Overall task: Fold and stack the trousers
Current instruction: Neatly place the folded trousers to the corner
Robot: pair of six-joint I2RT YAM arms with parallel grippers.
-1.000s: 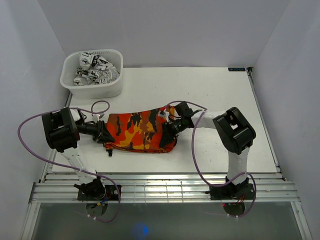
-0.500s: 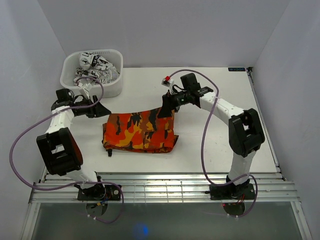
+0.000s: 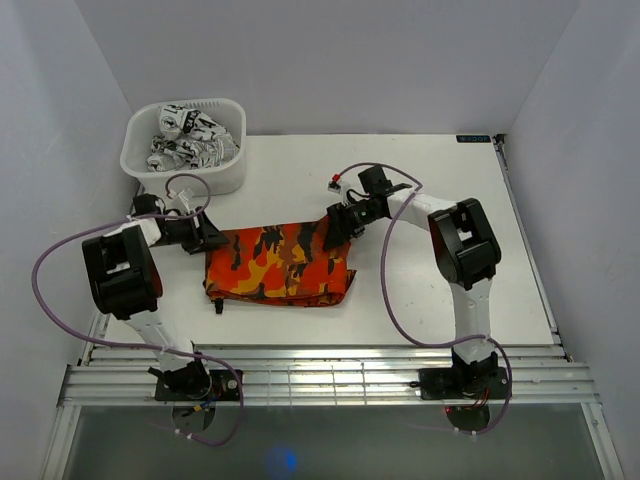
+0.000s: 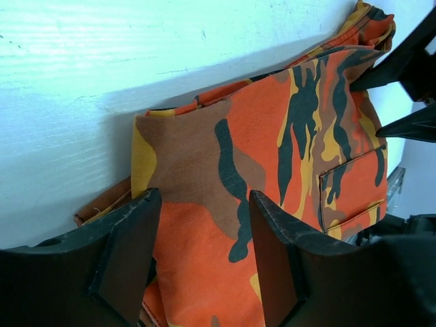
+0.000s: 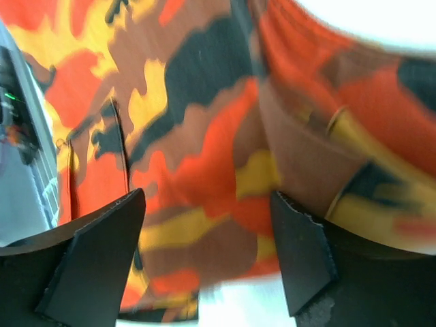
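Note:
Orange, yellow and black camouflage trousers [image 3: 280, 263] lie folded on the white table [image 3: 440, 190]. My left gripper [image 3: 213, 241] is open at their far left corner, just above the cloth. In the left wrist view the trousers [image 4: 272, 157] fill the space between the open fingers [image 4: 129, 245]. My right gripper [image 3: 331, 232] is open over the far right corner. In the right wrist view the cloth [image 5: 204, 150] lies under the open fingers [image 5: 300, 252]. Neither gripper holds anything.
A white basket [image 3: 188, 178] at the back left holds several crumpled black-and-white garments [image 3: 190, 140]. The table's near edge is a metal rail [image 3: 330, 380]. White walls stand on three sides.
Both grippers were on the trousers' near part a second ago, then rose to the far side. Now both have come down onto the far corners, open. The trousers lie a little squarer.

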